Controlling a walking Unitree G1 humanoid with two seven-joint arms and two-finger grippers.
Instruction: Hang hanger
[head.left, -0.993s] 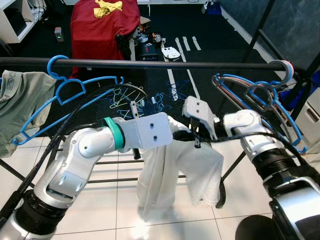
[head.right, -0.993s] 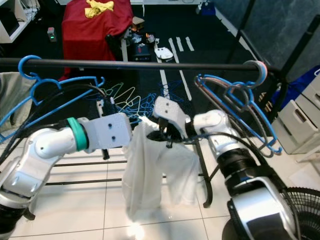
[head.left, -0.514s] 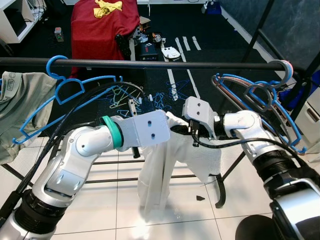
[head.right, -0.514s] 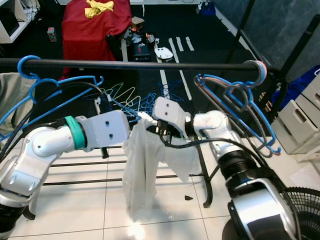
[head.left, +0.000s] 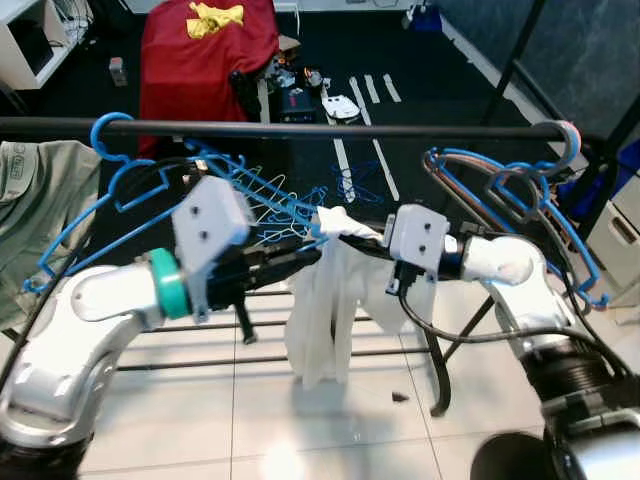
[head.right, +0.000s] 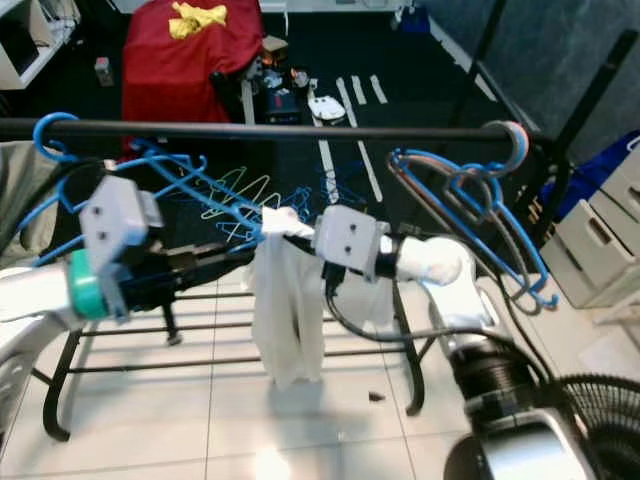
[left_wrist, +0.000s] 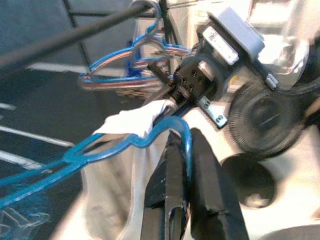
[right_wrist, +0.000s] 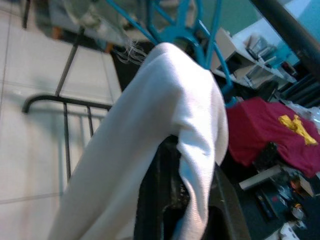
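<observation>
Two claws meet below the black rail (head.left: 330, 129). Our left claw (left_wrist: 186, 150) is clenched on the blue hanger (left_wrist: 125, 142). Our right claw (right_wrist: 185, 200) is pinching the white garment (head.left: 320, 300) draped over it.

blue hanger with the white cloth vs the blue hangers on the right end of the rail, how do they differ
The cloth hanger is off the rail, held between the left gripper and right gripper; the right-end hangers hook over it. It carries a white garment; they hang bare. Both are blue.
</observation>
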